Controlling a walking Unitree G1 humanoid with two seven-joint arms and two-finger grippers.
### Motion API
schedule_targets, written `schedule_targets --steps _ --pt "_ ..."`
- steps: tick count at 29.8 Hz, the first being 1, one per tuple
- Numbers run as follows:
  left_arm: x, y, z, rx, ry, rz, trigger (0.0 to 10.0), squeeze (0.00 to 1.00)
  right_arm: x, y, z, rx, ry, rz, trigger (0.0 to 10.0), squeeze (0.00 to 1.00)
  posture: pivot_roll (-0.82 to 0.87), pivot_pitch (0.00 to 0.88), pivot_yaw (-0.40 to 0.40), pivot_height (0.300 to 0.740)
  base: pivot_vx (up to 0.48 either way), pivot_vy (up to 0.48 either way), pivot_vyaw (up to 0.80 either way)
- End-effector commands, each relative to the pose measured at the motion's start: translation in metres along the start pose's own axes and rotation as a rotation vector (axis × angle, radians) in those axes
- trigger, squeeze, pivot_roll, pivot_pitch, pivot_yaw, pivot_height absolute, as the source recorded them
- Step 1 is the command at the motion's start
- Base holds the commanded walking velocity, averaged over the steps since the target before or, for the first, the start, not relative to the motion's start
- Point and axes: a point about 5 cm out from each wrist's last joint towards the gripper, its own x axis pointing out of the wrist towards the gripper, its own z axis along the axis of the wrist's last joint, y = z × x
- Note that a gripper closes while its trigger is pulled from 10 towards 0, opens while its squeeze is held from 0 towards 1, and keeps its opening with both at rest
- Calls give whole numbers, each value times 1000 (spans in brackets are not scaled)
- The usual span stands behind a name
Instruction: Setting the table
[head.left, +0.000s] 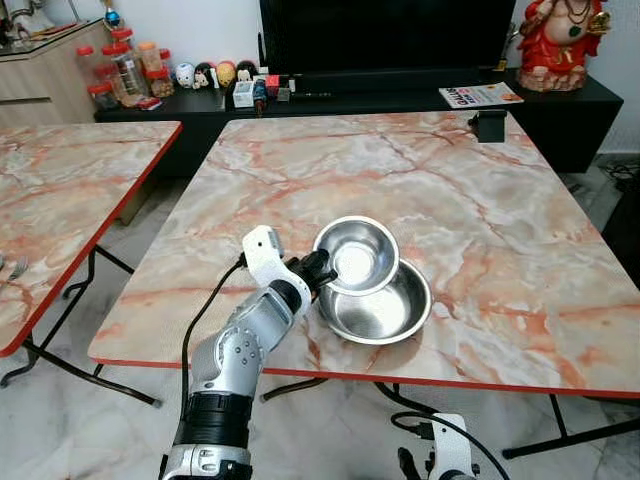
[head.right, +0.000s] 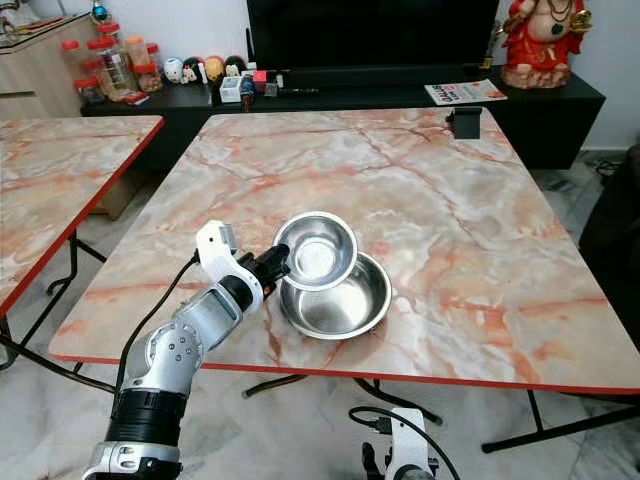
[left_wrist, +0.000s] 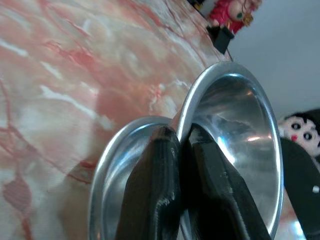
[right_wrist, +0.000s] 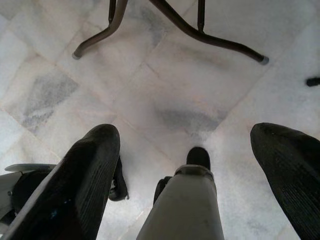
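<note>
Jaws, left gripper (head.left: 322, 270): closed tight on the rim of the small bowl (head.left: 357, 254), one finger (left_wrist: 155, 190) outside the wall, the other inside; no gap visible between pads and steel in the left wrist view. Jaws, right gripper (right_wrist: 185, 165): wide apart, holding nothing, arm hanging idle below the counter edge, pointed at the floor (right_wrist: 165, 100). Small bowl: steel, tilted, lifted by its near rim, its near side overlapping the big bowl (head.left: 380, 305); whether the two touch cannot be told. Big bowl: steel, upright, resting flat on the counter (head.left: 480, 200), just below the small bowl's lower edge and close to the counter's near edge. Counter: marble-pattern top, red trim. Other items, placed from the big bowl: black box (head.left: 490, 124) well beyond it at the counter's far edge; second counter (head.left: 60, 190) well off to the left; dark cabinet (head.left: 560, 110) beyond the far edge, carrying jars (head.left: 120, 70), small figures (head.left: 215, 74), a magazine (head.left: 480, 95) and a red statue (head.left: 560, 40). Risk, judged: the hold is a thin pinch on smooth curved steel, so the small bowl may pivot or slip from the jaws during a carry; its hanging edge may catch the big bowl and drag it toward the near edge, where it could fall. Task status, judged: small bowl held over the big bowl, neither yet at a place setting.
</note>
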Motion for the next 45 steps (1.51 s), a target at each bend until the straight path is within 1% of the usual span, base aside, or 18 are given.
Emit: schedule_targets --steps 1,3,4,8,12,19,25,32,34,43,44,45 --pt "5 -8 1 28 26 -18 10000 0 0 2 1 -1 -4 -1 10000 0 -209 0 89 740 0 0 0" --pt "5 -9 -1 58 47 -14 10000 0 0 1 2 2 -6 -2 10000 0 -211 0 91 740 0 0 0" --pt "5 -9 -4 78 75 -19 10000 0 0 1 2 6 -7 -4 10000 0 -212 0 93 740 0 0 0" --pt "4 -9 -8 118 112 -22 10000 0 0 1 2 7 -7 -5 10000 0 -210 0 93 740 0 0 0" --pt "4 -3 -8 148 131 30 10000 0 0 2 2 10 -7 -3 10000 0 -207 0 96 740 0 0 0" --pt "2 -1 -9 169 163 43 10000 0 1 2 2 15 -6 -3 10000 0 -208 0 99 740 0 0 0" --pt "2 -1 -14 179 193 26 10000 0 0 2 1 17 -5 -5 10000 0 -210 0 102 740 0 0 0" --pt "3 -1 -18 180 205 32 10000 0 0 2 1 16 -4 -5 10000 0 -213 0 101 740 0 0 0" --pt "3 -1 -19 182 206 35 10000 12 0 2 1 16 -4 -5 10000 0 -213 0 101 740 0 0 0" --pt "4 2 -19 200 208 56 10000 4 0 2 1 18 -3 -5 10000 0 -214 0 102 740 0 0 0" --pt "4 2 -19 201 209 57 10000 31 0 2 0 18 -3 -5 10000 0 -214 0 102 740 0 0 0" --pt "4 2 -19 202 209 57 10000 31 0 2 0 18 -3 -5 10000 0 -214 0 102 740 0 0 0"
